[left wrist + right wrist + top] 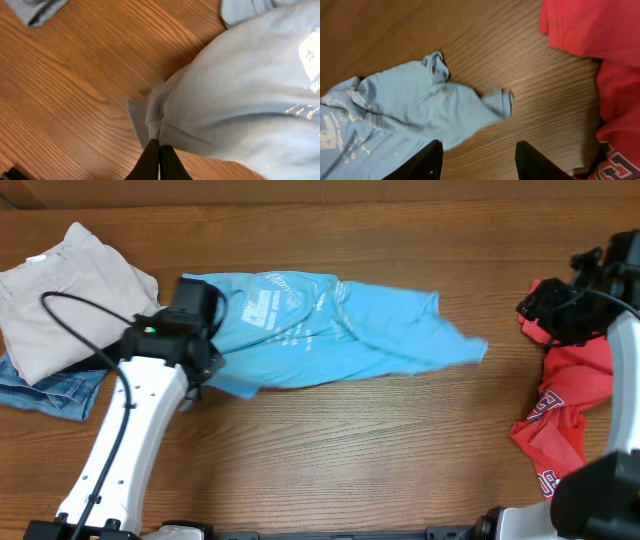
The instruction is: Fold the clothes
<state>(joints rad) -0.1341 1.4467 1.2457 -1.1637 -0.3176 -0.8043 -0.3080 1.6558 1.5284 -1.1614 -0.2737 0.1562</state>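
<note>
The left gripper is pinched tight on the hem of the blue shirt. The shirt lies crumpled mid-table and stretches right from those jaws. The right gripper hangs with its 2 fingers apart, holding nothing. The shirt's sleeve lies just beyond it to the left, and the red shirts lie right.

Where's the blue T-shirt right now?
The blue T-shirt lies across the middle of the table in the overhead view, its left end pinched by the left fingers, red shirts off to its right.
</note>
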